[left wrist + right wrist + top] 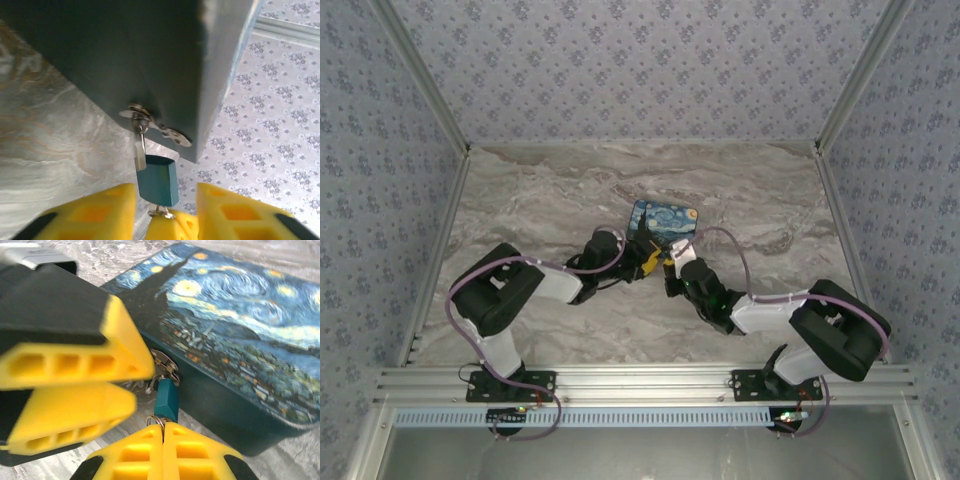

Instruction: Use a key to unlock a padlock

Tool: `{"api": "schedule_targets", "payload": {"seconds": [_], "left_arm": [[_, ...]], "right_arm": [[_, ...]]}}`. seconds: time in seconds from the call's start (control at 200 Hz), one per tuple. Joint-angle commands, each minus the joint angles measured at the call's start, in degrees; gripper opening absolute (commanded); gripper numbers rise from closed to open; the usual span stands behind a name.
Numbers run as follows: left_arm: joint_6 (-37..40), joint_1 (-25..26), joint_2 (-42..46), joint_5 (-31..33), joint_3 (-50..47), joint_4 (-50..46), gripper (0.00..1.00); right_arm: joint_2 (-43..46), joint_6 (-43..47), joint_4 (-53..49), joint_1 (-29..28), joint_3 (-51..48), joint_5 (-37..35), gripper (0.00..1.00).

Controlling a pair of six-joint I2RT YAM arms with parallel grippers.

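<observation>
The small blue padlock hangs by its silvery shackle from the hasp on the front of the starry-night box. My left gripper is open, one yellow finger on each side of the padlock body, with a gap on the right side. My right gripper is shut on the key right under the padlock. Only the key's ring pokes out between its fingertips; the blade is hidden. From above, both grippers meet at the box's near edge.
The painted box lies flat on the marble tabletop, near the middle. The left gripper's fingers crowd the upper left of the right wrist view, close beside the padlock. Patterned walls enclose the table on three sides.
</observation>
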State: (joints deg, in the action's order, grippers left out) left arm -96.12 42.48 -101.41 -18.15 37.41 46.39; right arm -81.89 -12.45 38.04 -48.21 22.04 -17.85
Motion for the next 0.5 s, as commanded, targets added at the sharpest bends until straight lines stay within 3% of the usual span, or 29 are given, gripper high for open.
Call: {"api": "schedule_targets", "payload": {"seconds": [0.0, 0.495], "left_arm": [[3.62, -1.12, 4.45, 0.48, -1.30, -4.42, 0.45], [17.14, -7.15, 20.53, 5.57, -2.24, -25.50, 0.62]], "right_arm": [[-1.07, -12.43, 3.09, 1.20, -1.09, 3.06, 0.00], [-1.25, -44.31, 2.32, 7.43, -4.24, 15.77, 0.00]]}}
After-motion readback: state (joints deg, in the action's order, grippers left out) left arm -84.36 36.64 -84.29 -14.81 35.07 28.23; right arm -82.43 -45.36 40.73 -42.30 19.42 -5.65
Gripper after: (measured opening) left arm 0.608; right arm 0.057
